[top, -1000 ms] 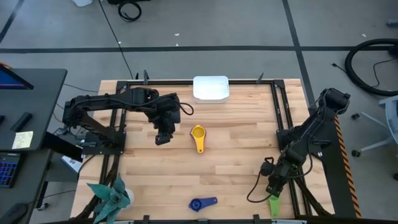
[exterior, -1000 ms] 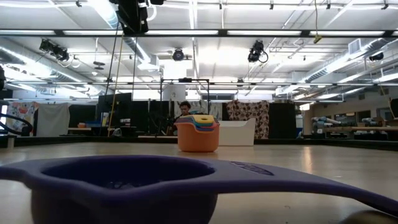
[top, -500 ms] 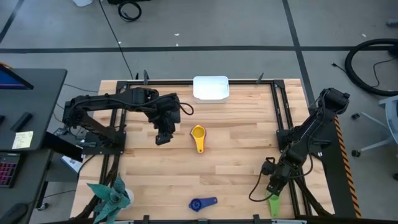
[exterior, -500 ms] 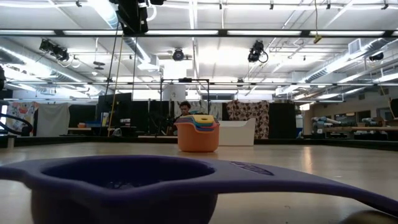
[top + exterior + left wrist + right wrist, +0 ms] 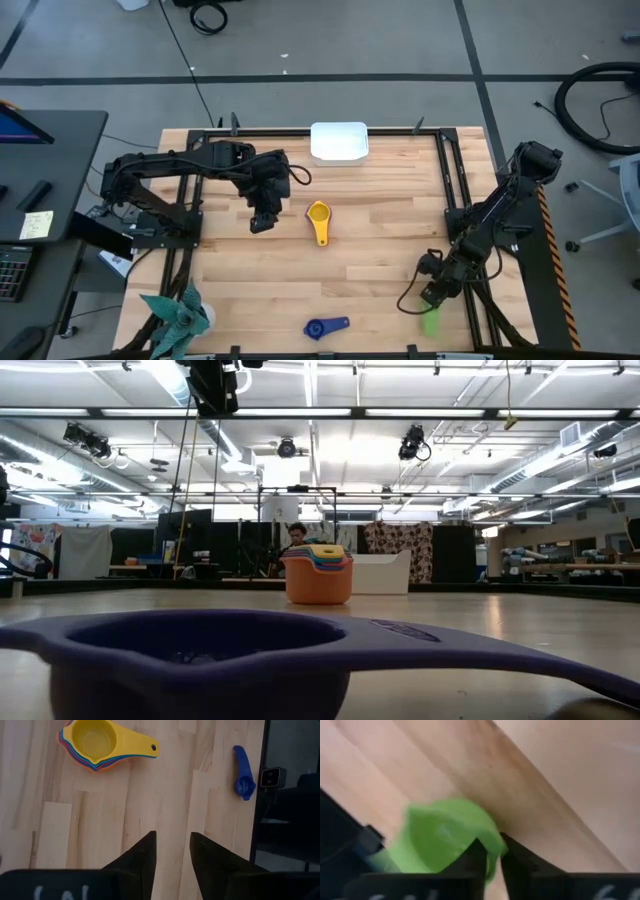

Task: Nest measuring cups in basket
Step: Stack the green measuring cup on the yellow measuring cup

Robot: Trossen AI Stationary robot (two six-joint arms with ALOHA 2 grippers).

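1. high view: the right gripper (image 5: 432, 300) is low at the near right corner of the desk (image 5: 380, 230), right over the green cup (image 5: 430, 322), which lies a little clear of the desk's frame rail. the left gripper (image 5: 260, 222) hovers mid-desk, just beside the stack (image 5: 318, 213) with the yellow cup on top. the dark blue cup (image 5: 325, 327) lies alone near the front edge; the basket (image 5: 339, 141) sits at the far edge, well apart from all the cups.
2. low view: the dark blue cup (image 5: 200, 650) fills the foreground; the stack (image 5: 318, 572) stands beyond it, in front of the basket (image 5: 385, 572). the left gripper shows at the top edge.
3. left wrist view: the left gripper (image 5: 171, 851) has its fingers parted and holds nothing; the stack (image 5: 97, 742) and the dark blue cup (image 5: 243, 772) lie ahead of it, apart from its fingers.
4. right wrist view: the right gripper (image 5: 492, 857) has pinched nearly closed on the rim of the green cup (image 5: 445, 842), one finger inside the bowl and one outside.
5. handling, as a judgement: the cup looks light, stiff and smooth, so a thin rim pinch could let it swivel or slip. the flat handle would give steadier hold, and the rail beside it leaves little room.
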